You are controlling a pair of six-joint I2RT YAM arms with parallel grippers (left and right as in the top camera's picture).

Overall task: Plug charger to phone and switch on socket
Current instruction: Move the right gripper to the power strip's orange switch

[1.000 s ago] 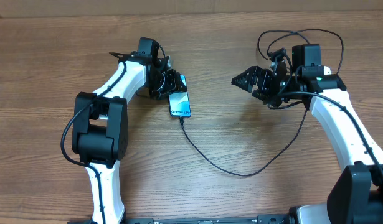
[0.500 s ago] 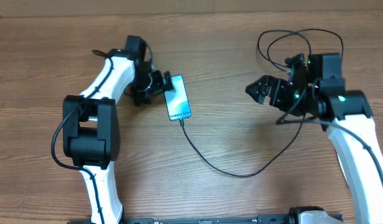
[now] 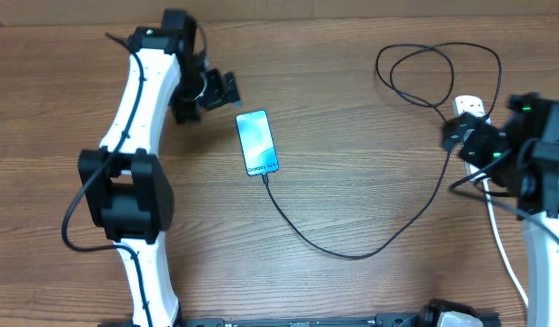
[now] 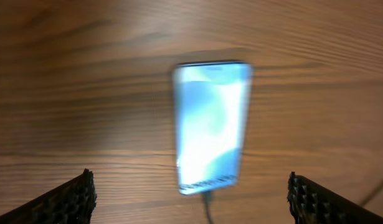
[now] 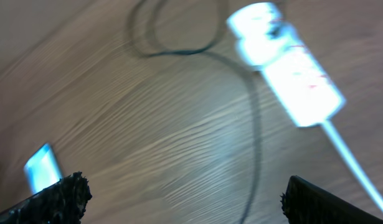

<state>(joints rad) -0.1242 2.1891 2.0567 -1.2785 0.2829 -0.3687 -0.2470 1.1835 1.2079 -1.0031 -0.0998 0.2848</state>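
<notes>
**Charger seated in phone as both arms draw back**

The slim smartphone with a light blue glowing screen lies flat on the wooden tabletop. Its long axis runs away from the robot with a slight tilt, and the thin black charger cable is plugged into its near end. The cable sweeps right of the phone toward the white oblong power strip. The left gripper, jaws wide, was at the phone's left edge half a second ago and now stands apart, beyond and left of it. The right gripper, equally wide, has retreated farther right of the phone, over the strip.
</notes>
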